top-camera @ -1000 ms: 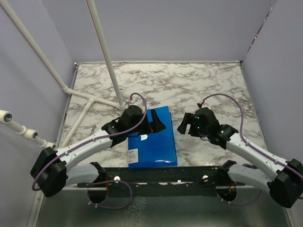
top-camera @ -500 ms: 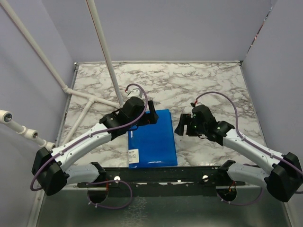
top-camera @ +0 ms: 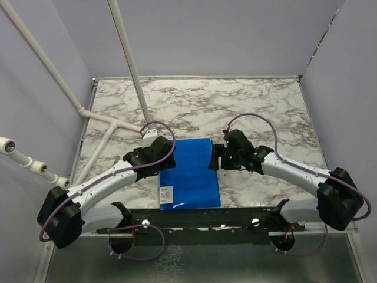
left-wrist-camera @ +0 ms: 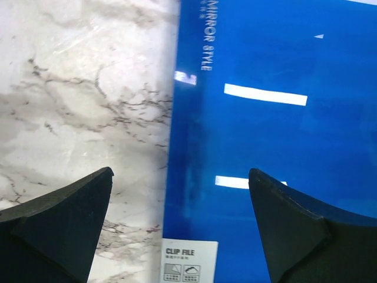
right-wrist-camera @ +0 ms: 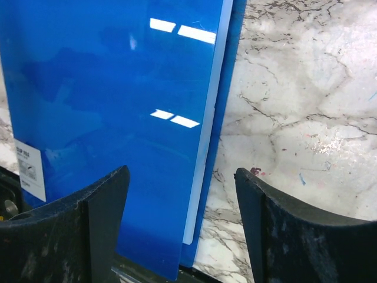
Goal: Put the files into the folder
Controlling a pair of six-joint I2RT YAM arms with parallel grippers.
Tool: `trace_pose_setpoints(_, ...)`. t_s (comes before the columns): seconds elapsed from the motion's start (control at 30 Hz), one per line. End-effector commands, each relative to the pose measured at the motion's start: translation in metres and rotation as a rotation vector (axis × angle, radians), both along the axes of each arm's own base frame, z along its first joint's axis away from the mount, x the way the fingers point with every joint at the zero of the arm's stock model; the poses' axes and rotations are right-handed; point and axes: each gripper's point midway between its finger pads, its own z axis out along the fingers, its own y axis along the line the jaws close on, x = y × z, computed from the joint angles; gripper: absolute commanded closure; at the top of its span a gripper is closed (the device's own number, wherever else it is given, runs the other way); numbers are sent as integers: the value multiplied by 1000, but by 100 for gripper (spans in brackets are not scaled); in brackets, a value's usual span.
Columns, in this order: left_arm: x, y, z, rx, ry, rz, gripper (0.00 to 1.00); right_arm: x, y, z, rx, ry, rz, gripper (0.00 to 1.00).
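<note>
Blue folder lies closed, white files edging out inside; left pincer and right pincer spread apart, empty.

Folder: your flat rectangular glossy plastic folder is bright blue, streaked with white glare.
Label: its small paper label is white with black print.
Table: the marble-pattern tabletop is white with grey-brown veins.
Arms: your left arm and right arm are white with black joints.
Cables: the thin cables are purple.
Walls: the plain walls are pale lavender.
</note>
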Motion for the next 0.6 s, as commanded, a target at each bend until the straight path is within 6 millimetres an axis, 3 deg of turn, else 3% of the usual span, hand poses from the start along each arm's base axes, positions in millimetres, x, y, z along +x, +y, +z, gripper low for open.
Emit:
trace_pose_setpoints(0.0,-3,17,-15,-60,12,81,1,5,13,-2,20,-7,27,24)
trace_pose_setpoints(0.27,-9,58,-39,-74,38,251,5,1,16,-22,8,29,37,24)
trace_pose_setpoints(0.57,-17,68,-67,-62,107,285,37,8,10,-34,-45,34,-11,23)
